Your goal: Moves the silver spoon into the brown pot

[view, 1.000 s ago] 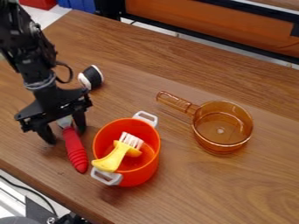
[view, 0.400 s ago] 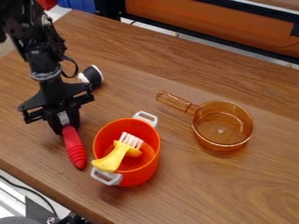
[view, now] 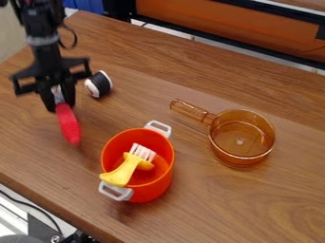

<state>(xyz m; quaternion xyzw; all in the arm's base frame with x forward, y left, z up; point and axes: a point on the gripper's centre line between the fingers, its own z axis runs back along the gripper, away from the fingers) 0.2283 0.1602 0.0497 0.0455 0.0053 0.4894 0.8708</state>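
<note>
The tool [view: 60, 106] grips one red-handled utensil [view: 68, 125] by its silver end, above the surface [view: 247, 204] at left. Beside it lies one black-and-white object [view: 98, 84]; then one orange pot [view: 155, 184], two-handled, holding one yellow brush [view: 124, 172]; rightmost, one brown pot [view: 236, 154].

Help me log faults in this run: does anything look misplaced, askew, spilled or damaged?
Mildly odd: a yellow-handled brush leans inside the orange pot, its handle end at the rim, where cooking would normally go. I see no spill or damage.
</note>
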